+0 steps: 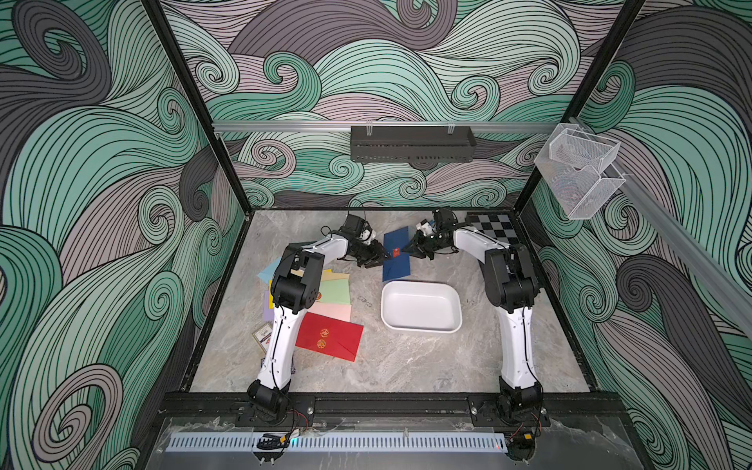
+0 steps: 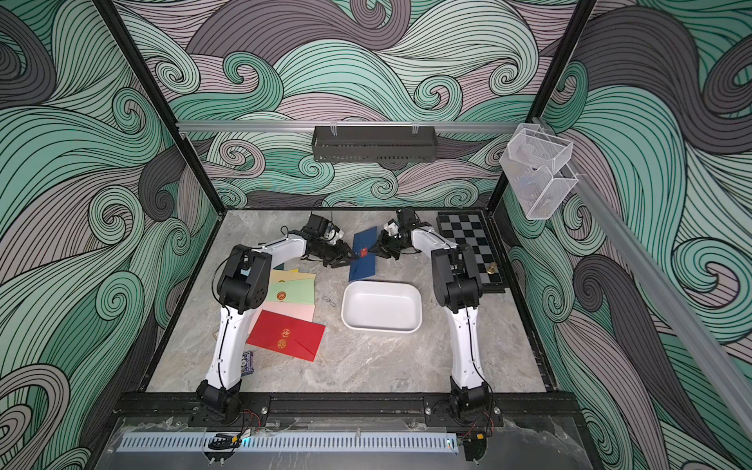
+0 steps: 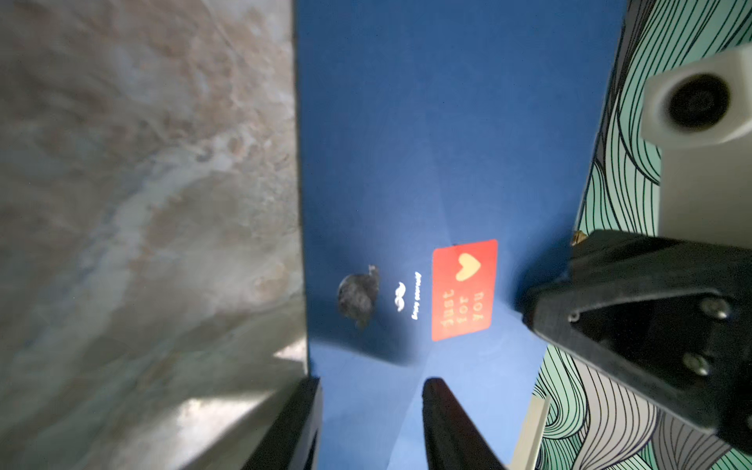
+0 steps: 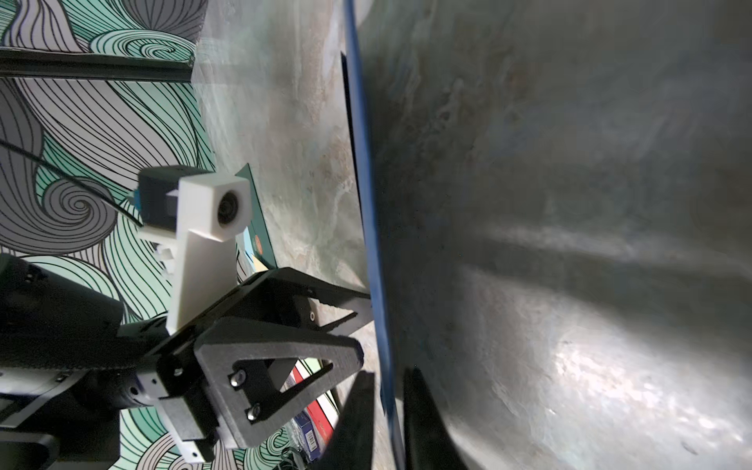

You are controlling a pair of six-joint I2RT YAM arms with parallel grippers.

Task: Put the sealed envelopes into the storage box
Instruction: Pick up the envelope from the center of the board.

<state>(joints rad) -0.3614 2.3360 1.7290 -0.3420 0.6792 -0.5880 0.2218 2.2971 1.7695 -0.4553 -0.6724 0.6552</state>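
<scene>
A dark blue sealed envelope with a red sticker is held up on edge behind the white storage box, which holds nothing. My right gripper is shut on the envelope's right edge, which shows edge-on between its fingers. My left gripper is at the left edge with its fingers clearly apart. More envelopes lie at the left under the left arm: red, pink, light green and others.
Playing-card packs lie by the left arm's base. A chessboard sits at the back right. A black shelf hangs on the back wall. Mesh baskets hang on the right rail.
</scene>
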